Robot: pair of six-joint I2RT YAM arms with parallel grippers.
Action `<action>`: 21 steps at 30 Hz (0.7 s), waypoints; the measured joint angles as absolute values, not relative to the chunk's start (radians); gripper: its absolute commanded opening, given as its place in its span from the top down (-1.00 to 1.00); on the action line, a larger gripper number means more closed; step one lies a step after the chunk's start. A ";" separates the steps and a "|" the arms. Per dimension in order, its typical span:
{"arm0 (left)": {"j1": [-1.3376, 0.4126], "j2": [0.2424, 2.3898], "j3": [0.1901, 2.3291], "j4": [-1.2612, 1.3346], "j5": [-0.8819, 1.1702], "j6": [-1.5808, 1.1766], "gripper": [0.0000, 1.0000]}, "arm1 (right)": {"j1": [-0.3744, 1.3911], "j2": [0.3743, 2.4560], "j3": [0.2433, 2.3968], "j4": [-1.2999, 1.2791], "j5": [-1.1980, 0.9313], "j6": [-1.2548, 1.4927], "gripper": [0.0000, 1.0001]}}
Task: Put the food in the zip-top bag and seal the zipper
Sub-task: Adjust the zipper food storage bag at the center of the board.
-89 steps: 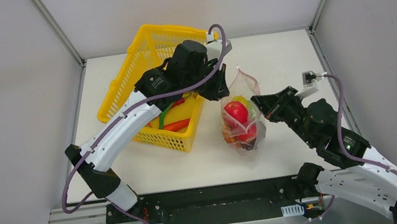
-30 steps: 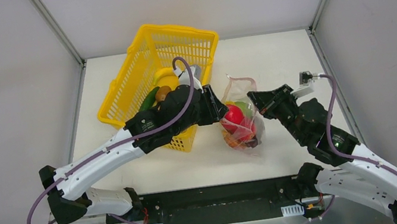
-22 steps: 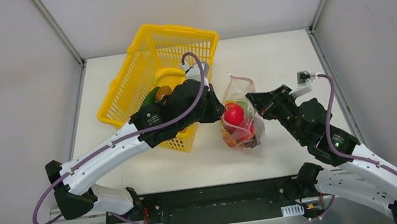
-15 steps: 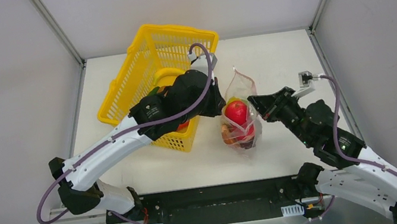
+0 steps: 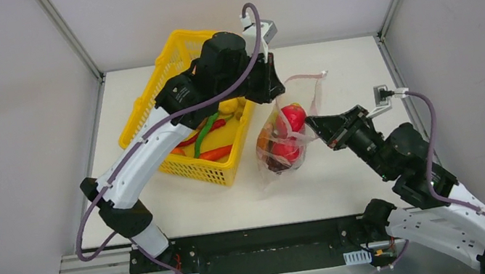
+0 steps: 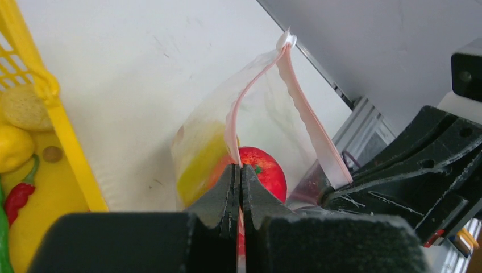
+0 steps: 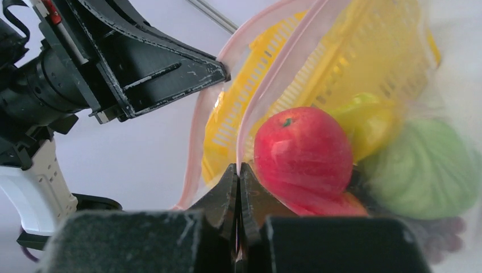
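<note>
Zip-top bag, food inside, beside yellow basket: left gripper newly clamped on one zipper lip and raised, right gripper pinching the other; mouth spread, sealing outstanding.

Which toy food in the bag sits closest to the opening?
The round red tomato: it sits on top, just below the pink strip; the yellow piece and green cabbage lie deeper.
</note>
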State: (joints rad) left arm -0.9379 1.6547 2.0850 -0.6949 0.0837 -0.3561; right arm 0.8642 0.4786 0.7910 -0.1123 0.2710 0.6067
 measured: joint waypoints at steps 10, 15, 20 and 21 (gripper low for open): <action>-0.928 1.686 1.987 -0.704 0.258 -0.289 1.00 | 0.864 0.559 0.791 -0.132 0.276 0.661 0.98; -0.908 1.686 1.923 -0.710 0.251 -0.271 1.00 | 0.864 0.567 0.780 -0.142 0.294 0.681 0.90; -0.899 1.686 1.908 -0.708 0.250 -0.263 1.00 | 0.864 0.554 0.748 -0.138 0.314 0.706 0.67; -0.899 1.686 1.905 -0.702 0.251 -0.261 1.00 | 0.865 0.553 0.747 -0.137 0.314 0.707 0.55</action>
